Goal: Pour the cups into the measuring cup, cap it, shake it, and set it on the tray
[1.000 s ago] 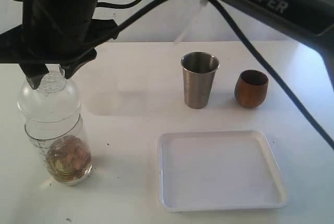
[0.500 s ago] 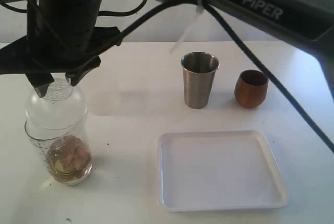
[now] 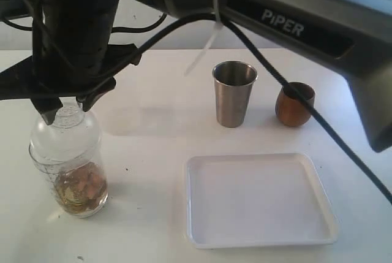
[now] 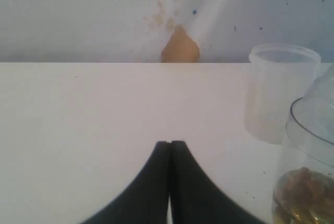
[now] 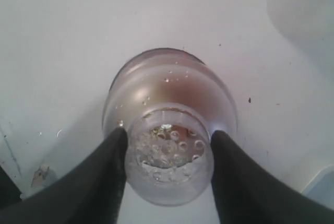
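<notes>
The clear measuring cup point(image 3: 68, 180) stands at the left with brownish bits in its bottom. The dome lid point(image 3: 64, 133) sits on its mouth. My right gripper point(image 3: 66, 100) has reached across and hangs over it, its fingers pressed on either side of the lid's neck point(image 5: 168, 153). The steel tumbler point(image 3: 233, 94) and the wooden cup point(image 3: 294, 104) stand upright at the back right. In front of them lies the white tray point(image 3: 260, 198), with nothing on it. My left gripper point(image 4: 170, 143) is shut and holds nothing, well above the table beside the measuring cup point(image 4: 308, 177); the exterior view does not show it.
A cloudy clear plastic tub point(image 4: 283, 91) stands beyond the measuring cup in the left wrist view. My right arm point(image 3: 288, 24) and its cable span the back of the table above the cups.
My right gripper has come down with the lid, which hung above the measuring cup's rim a second ago and now rests lower on it. The cups and the tray have not moved.
</notes>
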You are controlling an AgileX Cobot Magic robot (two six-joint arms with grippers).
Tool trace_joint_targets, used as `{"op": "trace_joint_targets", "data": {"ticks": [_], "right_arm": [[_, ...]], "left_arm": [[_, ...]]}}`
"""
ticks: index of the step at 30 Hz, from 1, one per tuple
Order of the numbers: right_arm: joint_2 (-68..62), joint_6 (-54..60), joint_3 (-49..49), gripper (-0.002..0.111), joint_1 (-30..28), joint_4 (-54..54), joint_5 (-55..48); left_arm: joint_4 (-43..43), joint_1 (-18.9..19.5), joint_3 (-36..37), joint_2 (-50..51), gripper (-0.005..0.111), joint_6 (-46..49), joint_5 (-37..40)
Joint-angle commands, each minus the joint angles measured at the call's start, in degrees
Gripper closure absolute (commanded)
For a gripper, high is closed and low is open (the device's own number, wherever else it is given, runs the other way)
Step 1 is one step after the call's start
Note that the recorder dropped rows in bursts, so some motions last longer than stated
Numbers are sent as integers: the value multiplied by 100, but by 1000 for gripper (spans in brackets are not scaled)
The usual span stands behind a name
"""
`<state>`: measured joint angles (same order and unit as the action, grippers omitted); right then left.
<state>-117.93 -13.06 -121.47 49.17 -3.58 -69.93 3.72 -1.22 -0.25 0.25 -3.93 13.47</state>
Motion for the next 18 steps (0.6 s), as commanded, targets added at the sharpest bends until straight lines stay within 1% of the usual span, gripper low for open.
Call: {"op": "trace_joint_targets", "data": {"ticks": [1, 18], "right_arm": [[-7, -4, 22, 108, 9, 29, -3], [-46, -4, 22, 108, 9, 40, 192]], "left_arm": [[3, -8, 25, -25, 107, -12, -10], [3, -8, 25, -25, 107, -12, -10]]}}
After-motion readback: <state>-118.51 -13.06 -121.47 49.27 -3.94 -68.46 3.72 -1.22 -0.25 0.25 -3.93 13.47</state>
